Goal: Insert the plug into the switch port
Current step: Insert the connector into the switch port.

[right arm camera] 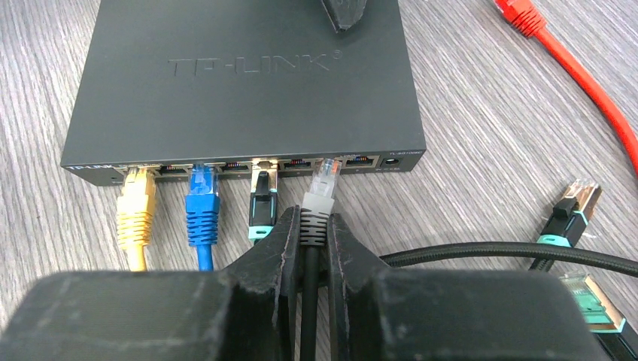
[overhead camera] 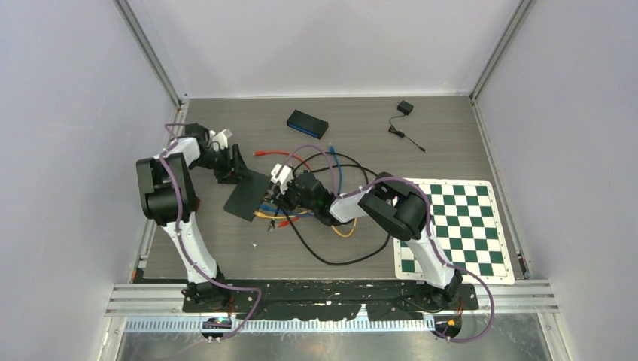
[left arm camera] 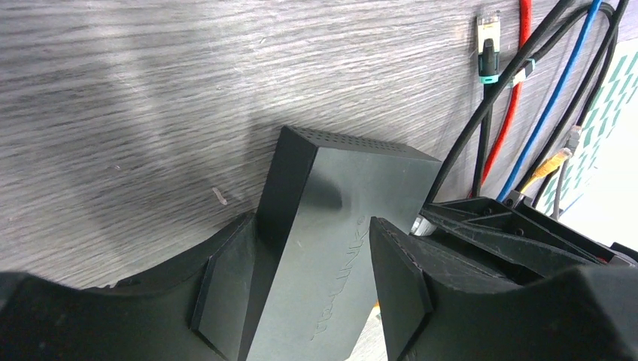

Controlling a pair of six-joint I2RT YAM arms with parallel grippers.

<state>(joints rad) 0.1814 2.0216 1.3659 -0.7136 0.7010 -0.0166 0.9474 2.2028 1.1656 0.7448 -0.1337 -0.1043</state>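
Observation:
The black TP-LINK switch (right arm camera: 248,75) lies flat on the wood table, its port row facing my right gripper (right arm camera: 310,226). That gripper is shut on the grey boot of a clear plug (right arm camera: 323,184) on a black cable. The plug's tip is slightly tilted and sits at the mouth of a port right of centre; how deep it sits I cannot tell. Yellow (right arm camera: 138,203), blue (right arm camera: 203,207) and black-teal (right arm camera: 262,203) plugs sit in ports to its left. My left gripper (left arm camera: 308,289) holds the switch (left arm camera: 338,218) at its far end, one finger at its side and one on top. From above, both grippers (overhead camera: 229,169) (overhead camera: 282,192) flank the switch (overhead camera: 248,197).
A red cable (right arm camera: 557,53) and loose black-teal plugs (right arm camera: 575,207) lie right of the switch, with a black braided cable (right arm camera: 489,252) crossing near my right fingers. A second dark box (overhead camera: 307,122) and a power adapter (overhead camera: 405,107) rest at the back. A checkered mat (overhead camera: 459,226) covers the right.

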